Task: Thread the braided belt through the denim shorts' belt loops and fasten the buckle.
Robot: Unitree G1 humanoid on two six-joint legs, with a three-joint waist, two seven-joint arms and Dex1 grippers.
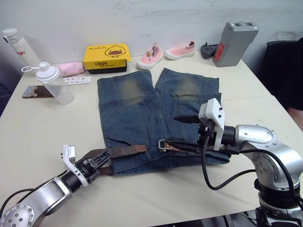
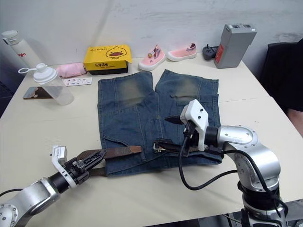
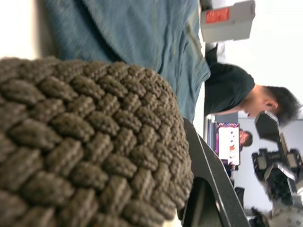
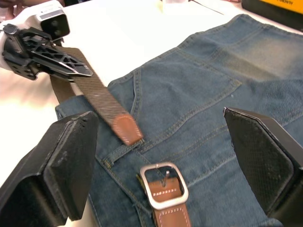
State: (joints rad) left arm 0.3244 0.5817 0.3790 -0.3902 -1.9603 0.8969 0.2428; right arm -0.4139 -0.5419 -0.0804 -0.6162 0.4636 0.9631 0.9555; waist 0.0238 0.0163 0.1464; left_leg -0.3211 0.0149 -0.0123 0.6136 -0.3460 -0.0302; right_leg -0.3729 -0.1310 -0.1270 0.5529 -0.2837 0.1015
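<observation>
Clamped on the braided belt [image 1: 124, 151], the left gripper [image 1: 97, 161] sits at the near-left corner of the denim shorts [image 1: 142, 118], its black fingers pinching the dark-brown woven strap a little back from its smooth leather tip, which lies on the waistband. In the left wrist view the weave fills the foreground as thick, rope-like plaits pressed against one black finger [image 3: 208, 189]. The shorts lie flat on the pale table [image 1: 38, 137], waistband nearest the robot and legs pointing away, faded blue with yellowish worn patches on both legs. The belt's free tip ends just short of the buckle [image 4: 162, 185] — a silver rectangular frame with a prong, stitched to a tan leather tab and resting on the waistband near its middle, apart from the tip. To the right, the right gripper [image 4: 165, 156] hovers over the waistband with its two black fingers spread wide either side of the buckle, holding nothing. A belt loop [image 4: 134, 85] shows as a narrow denim strip beside the pocket seam.
</observation>
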